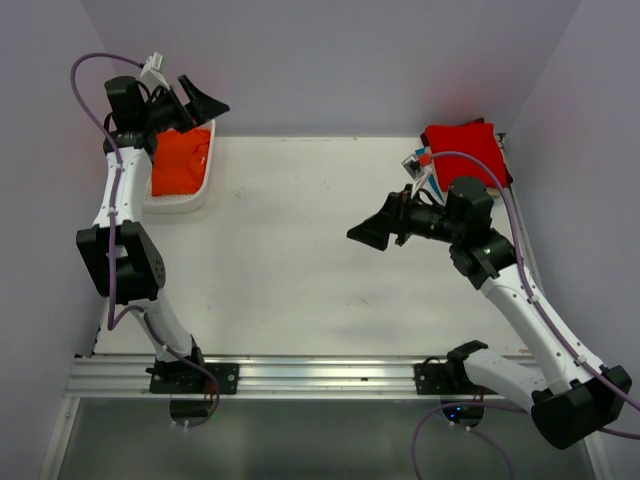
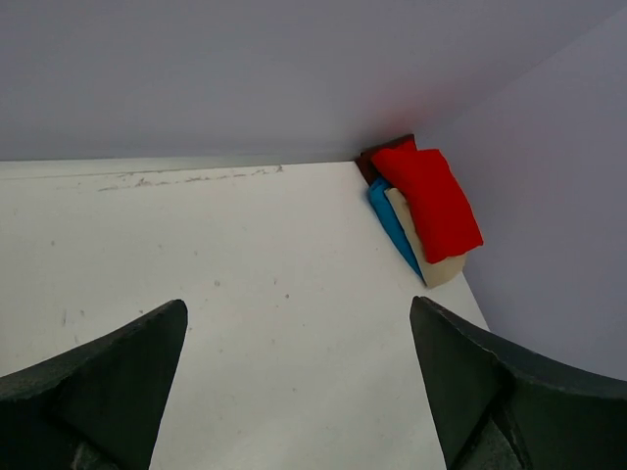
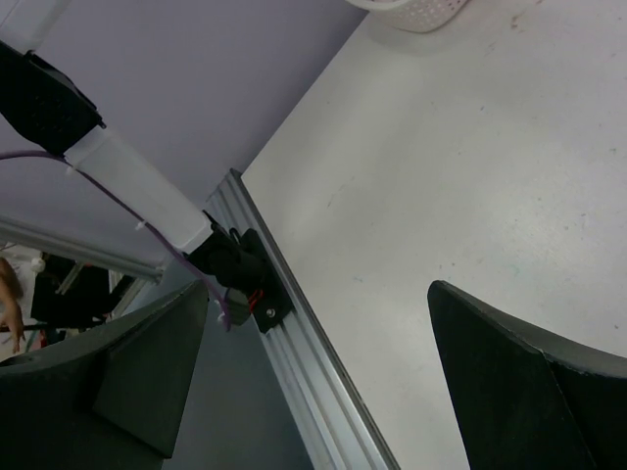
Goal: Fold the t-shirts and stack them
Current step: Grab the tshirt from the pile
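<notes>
An orange t-shirt (image 1: pixel 180 160) lies bunched in the white basket (image 1: pixel 192 200) at the back left. My left gripper (image 1: pixel 198 104) hangs above the basket's far end, open and holding nothing. A stack of folded t-shirts (image 1: pixel 464 148) sits in the back right corner, red on top; the left wrist view shows its red (image 2: pixel 431 201), beige (image 2: pixel 423 250) and blue (image 2: pixel 390 221) layers. My right gripper (image 1: pixel 372 232) hovers over the table right of centre, pointing left, open and empty. In both wrist views the jaws stand wide apart with bare table between them in the left one, and the rail, the grey area beyond it and some table in the right.
Purple-grey walls close in the white table (image 1: pixel 300 250) at the back and sides. An aluminium rail (image 1: pixel 300 375) carrying both arm bases runs along the near edge. The basket's rim (image 3: pixel 416 12) shows at the top of the right wrist view.
</notes>
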Available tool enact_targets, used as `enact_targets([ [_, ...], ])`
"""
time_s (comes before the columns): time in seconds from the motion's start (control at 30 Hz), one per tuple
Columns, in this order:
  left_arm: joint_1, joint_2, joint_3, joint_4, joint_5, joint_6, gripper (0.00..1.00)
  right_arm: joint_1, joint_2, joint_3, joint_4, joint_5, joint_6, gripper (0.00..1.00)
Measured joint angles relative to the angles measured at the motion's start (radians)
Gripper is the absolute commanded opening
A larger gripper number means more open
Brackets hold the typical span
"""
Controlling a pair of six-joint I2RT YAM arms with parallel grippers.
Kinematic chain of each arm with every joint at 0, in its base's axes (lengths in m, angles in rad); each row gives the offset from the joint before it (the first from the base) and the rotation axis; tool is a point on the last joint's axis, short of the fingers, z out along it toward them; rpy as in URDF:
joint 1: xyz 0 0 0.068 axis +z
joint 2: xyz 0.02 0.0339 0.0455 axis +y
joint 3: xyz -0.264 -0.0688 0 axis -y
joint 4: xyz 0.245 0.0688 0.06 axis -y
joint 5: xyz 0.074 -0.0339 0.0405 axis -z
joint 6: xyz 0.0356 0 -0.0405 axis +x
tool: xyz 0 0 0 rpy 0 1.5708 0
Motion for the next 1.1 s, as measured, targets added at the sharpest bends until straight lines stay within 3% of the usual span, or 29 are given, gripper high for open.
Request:
enact_targets([
  [0.27, 0.012, 0.051, 0.031, -0.019, -0.033, 0.002, 1.00, 0.000, 0.001, -0.008, -0.004, -0.004, -0.008, 0.99],
  [0.43, 0.038, 0.256, 0.234, -0.153, -0.171, 0.047, 1.00, 0.000, 0.008, -0.018, -0.035, 0.008, -0.031, 0.99],
  [0.6, 0.052, 0.449, 0.335, -0.241, -0.272, 0.080, 0.96, 0.000, 0.003, -0.037, -0.073, 0.030, -0.048, 0.99],
  [0.83, 0.052, 0.612, 0.338, -0.317, -0.352, 0.109, 0.92, 0.000, -0.004, -0.059, -0.104, 0.051, -0.052, 0.99],
  [1.1, 0.047, 0.595, 0.297, -0.266, -0.375, 0.099, 0.84, 0.000, -0.006, -0.059, -0.129, 0.062, -0.057, 0.99],
])
